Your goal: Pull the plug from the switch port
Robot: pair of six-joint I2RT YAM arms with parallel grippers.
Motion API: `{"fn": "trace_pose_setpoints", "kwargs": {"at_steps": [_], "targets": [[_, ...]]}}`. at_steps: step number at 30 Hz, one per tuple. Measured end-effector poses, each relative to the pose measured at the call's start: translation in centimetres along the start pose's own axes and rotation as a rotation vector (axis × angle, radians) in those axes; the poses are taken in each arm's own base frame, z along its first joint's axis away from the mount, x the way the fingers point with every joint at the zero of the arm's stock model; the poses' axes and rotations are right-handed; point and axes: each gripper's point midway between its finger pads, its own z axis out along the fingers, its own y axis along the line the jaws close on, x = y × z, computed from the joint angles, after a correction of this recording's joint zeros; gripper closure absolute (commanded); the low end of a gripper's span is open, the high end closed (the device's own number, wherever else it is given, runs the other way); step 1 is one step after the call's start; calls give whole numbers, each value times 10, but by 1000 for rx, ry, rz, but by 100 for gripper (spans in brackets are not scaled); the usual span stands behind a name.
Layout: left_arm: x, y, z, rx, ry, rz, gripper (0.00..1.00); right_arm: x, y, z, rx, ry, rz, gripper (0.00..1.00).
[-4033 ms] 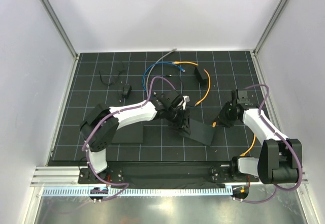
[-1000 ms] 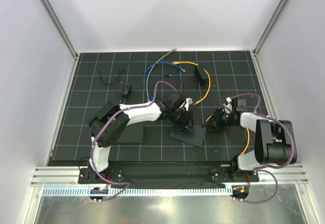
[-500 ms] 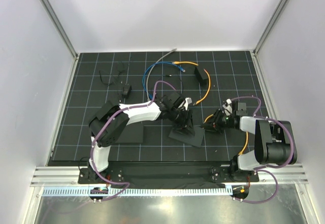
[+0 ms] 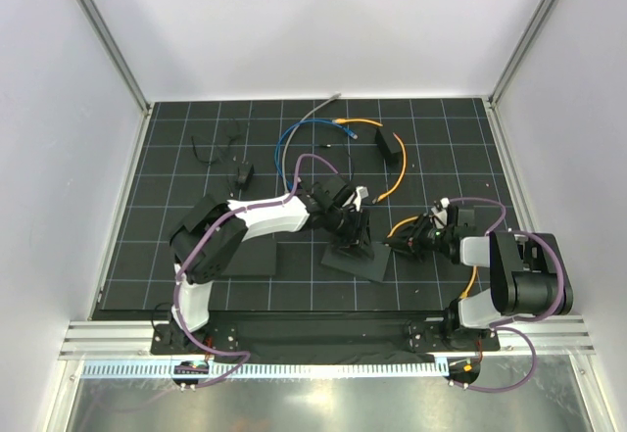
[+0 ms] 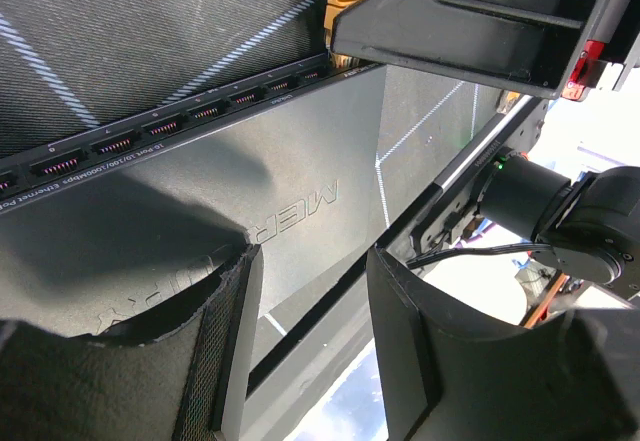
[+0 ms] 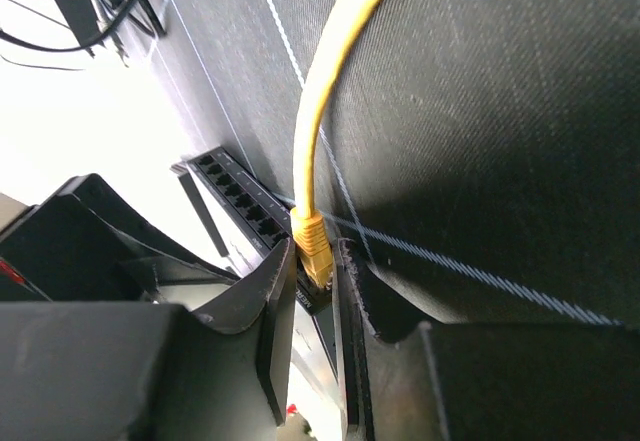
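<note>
The switch [image 4: 364, 264] is a flat black box, with its row of ports [image 5: 150, 131] visible in the left wrist view. My left gripper [image 4: 351, 236] is open over its body, one finger [image 5: 225, 351] lying on its top face. The plug [image 6: 313, 244] is an orange connector on a thin orange cable [image 6: 320, 111], and it sits in the end port of the switch [image 6: 240, 196]. My right gripper [image 6: 318, 261] is closed round the plug, a finger pressed to each side. From above, the right gripper [image 4: 395, 243] meets the switch's right end.
A smaller black box [image 4: 388, 145] with another orange cable [image 4: 362, 121] lies further back. A blue cable [image 4: 289, 140], a grey cable [image 4: 318, 111] and a tiny black block [image 4: 243, 173] with thin wires are also there. A flat black mat [image 4: 245, 259] lies under the left arm.
My right gripper has slid left to the switch's end and its jaws have narrowed onto the plug. The left gripper and the switch have shifted slightly left.
</note>
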Motion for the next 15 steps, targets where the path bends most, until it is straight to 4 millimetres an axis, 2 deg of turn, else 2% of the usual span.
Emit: {"fn": "trace_pose_setpoints", "kwargs": {"at_steps": [1, 3, 5, 15], "targets": [[-1, 1, 0, -3, -2, 1, 49, 0, 1, 1, -4, -2, 6, 78], [-1, 1, -1, -7, -7, 5, 49, -2, 2, 2, -9, -5, 16, 67], [-1, 2, -1, -10, -8, 7, 49, -3, 3, 3, -13, -7, 26, 62], [-1, 2, -1, -12, -10, 10, 49, -8, 5, -2, -55, -6, 20, 63]]}}
